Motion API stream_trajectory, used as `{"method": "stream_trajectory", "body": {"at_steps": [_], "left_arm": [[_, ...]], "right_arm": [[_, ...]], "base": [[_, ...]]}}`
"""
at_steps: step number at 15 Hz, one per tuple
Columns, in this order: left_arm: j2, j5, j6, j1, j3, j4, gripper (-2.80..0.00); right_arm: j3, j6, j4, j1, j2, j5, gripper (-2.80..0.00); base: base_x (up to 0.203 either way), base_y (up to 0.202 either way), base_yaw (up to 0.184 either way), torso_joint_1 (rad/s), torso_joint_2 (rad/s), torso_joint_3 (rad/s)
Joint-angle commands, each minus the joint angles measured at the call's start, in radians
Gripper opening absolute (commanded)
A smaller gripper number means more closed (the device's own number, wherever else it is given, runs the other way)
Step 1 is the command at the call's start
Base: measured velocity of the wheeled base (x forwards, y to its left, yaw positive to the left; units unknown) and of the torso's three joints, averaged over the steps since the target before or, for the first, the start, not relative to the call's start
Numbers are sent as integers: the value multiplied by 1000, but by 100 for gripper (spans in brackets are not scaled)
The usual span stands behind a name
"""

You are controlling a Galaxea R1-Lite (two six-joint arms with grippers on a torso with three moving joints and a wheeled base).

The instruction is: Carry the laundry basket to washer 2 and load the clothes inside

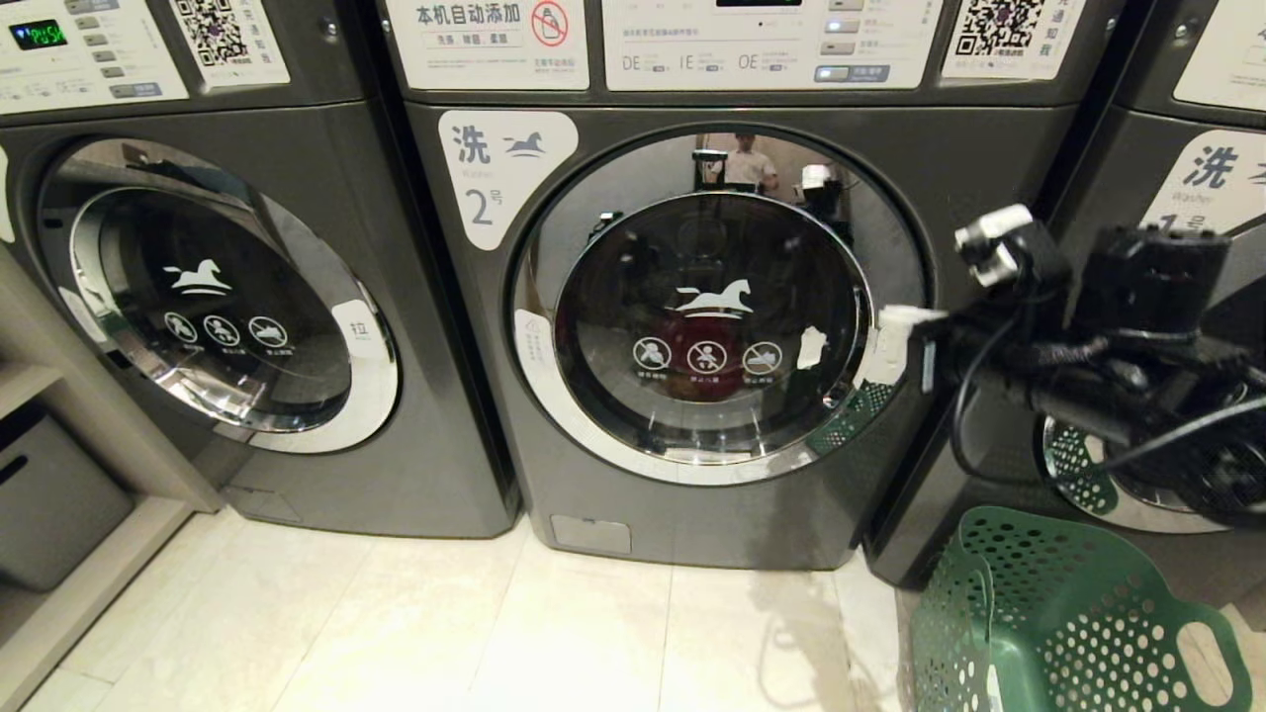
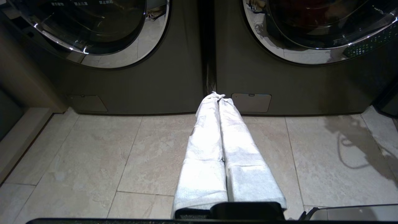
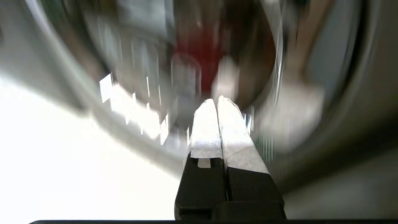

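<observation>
Tiled laundromat floor (image 1: 445,633). Washer 2 (image 1: 712,326) door shut, red garment inside. Right tool (image 1: 895,341) clenched, empty, at door rim; may slip off handle. Left tool (image 2: 217,96) clenched, parked low. Laundry basket (image 1: 1068,623) clear of door swing.

I stand in a self-service laundry room: a row of dark grey front-load washers, washer 2 (image 1: 692,326) straight ahead, each with a numbered label, a QR-code sticker (image 1: 999,35) and printed instruction panels (image 1: 490,40), all set on a pale tiled floor (image 1: 445,633).

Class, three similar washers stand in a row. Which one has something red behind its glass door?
Washer 2, the middle machine labelled 2: red clothes show behind its glass; the left washer's drum looks dark.
</observation>
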Motion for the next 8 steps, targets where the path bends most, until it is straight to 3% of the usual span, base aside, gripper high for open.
{"method": "stream_trajectory", "body": {"at_steps": [1, 6, 8], "left_arm": [[0, 0, 0, 0, 6, 1, -280], [0, 0, 0, 0, 6, -1, -280], [0, 0, 1, 0, 6, 1, -280]], "right_arm": [[230, -3, 3, -9, -149, -26, -280], [815, -5, 32, -111, -429, -105, -280], [890, -5, 125, -135, -565, -114, -280]], "base": [[0, 0, 0, 0, 0, 0], [0, 0, 0, 0, 0, 0], [0, 0, 0, 0, 0, 0]]}}
